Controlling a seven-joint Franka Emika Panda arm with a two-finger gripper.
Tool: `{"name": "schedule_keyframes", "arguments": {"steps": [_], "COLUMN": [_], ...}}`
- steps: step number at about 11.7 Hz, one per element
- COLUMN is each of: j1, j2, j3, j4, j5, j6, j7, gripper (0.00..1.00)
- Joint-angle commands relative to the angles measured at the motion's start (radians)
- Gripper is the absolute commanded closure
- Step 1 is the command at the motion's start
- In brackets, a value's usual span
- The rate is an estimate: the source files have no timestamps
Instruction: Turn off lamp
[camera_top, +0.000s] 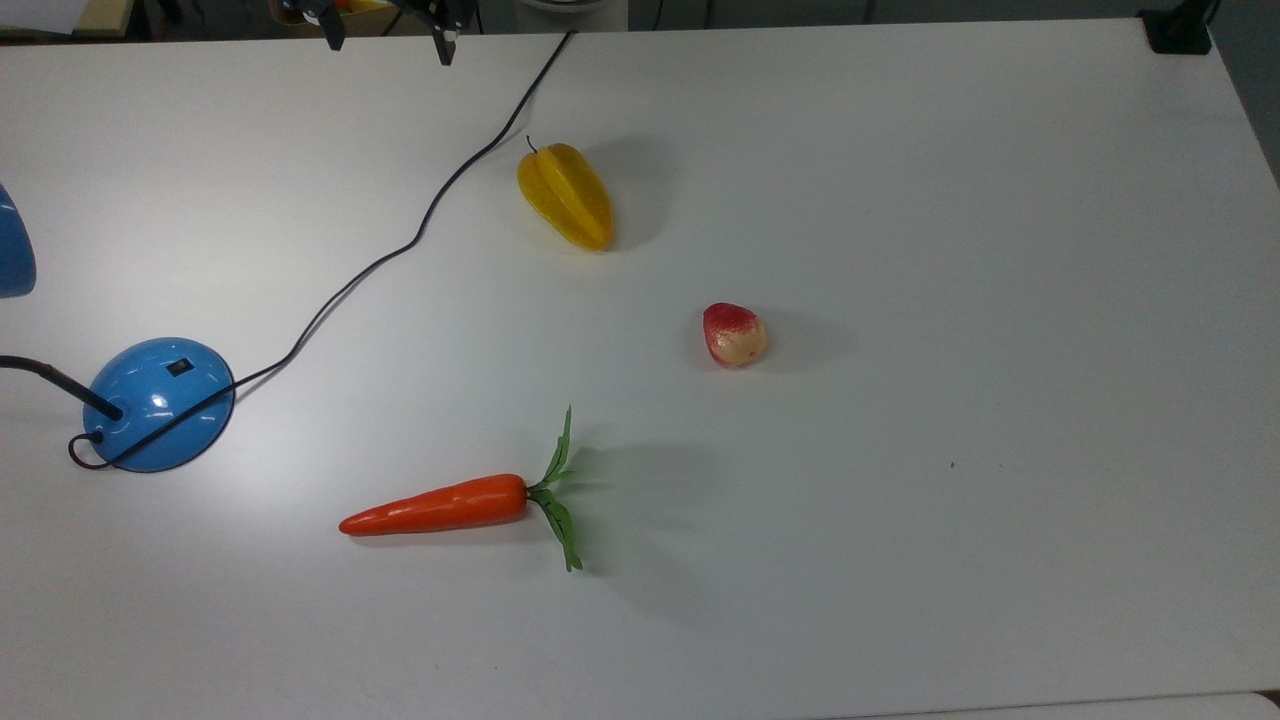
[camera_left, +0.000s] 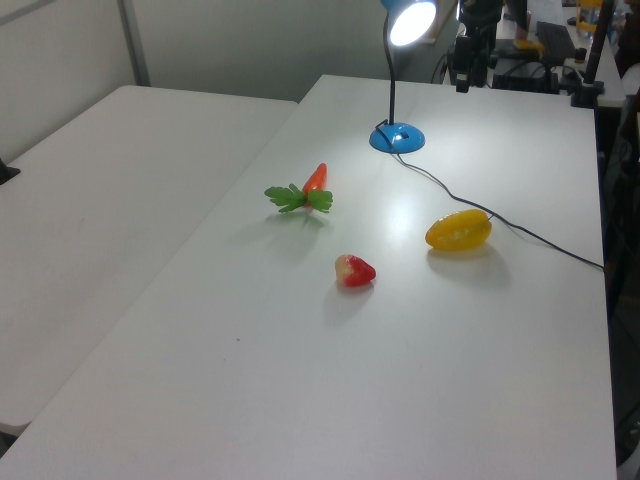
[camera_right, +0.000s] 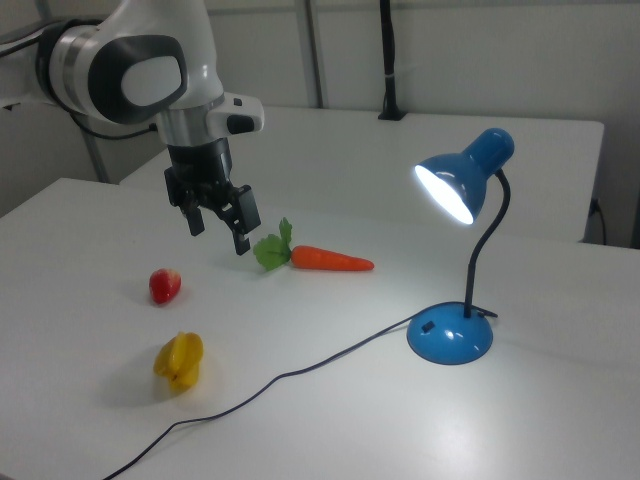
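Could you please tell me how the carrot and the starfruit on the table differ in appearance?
The carrot is orange, slim and tapered, with green leaves at one end; the starfruit is yellow, plumper and ridged, with a thin dark stem. In the top view the carrot lies nearer the lamp. Both lie flat on the white table.

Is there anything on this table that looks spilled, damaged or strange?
Nothing is spilled or broken. The lamp stands upright and is lit. Its cord snakes loosely across the table past the yellow starfruit. The carrot and peach lie apart, undisturbed.
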Motion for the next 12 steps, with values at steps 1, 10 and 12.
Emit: {"name": "schedule_keyframes", "arguments": {"steps": [1,10,12], "j1": [-0.001,-0.013,-0.013], "j2": [-0.008,0.001,-0.001], "j3": [-0.001,0.001,0.001], "j4": [0.005,0.005,0.005], "j5": [-0.005,0.004,0.004], "j6": [-0.025,-0.018,-0.018], "j7": [-0.021,-0.006,-0.006], "gripper": [0.00,0.00,0.00]}}
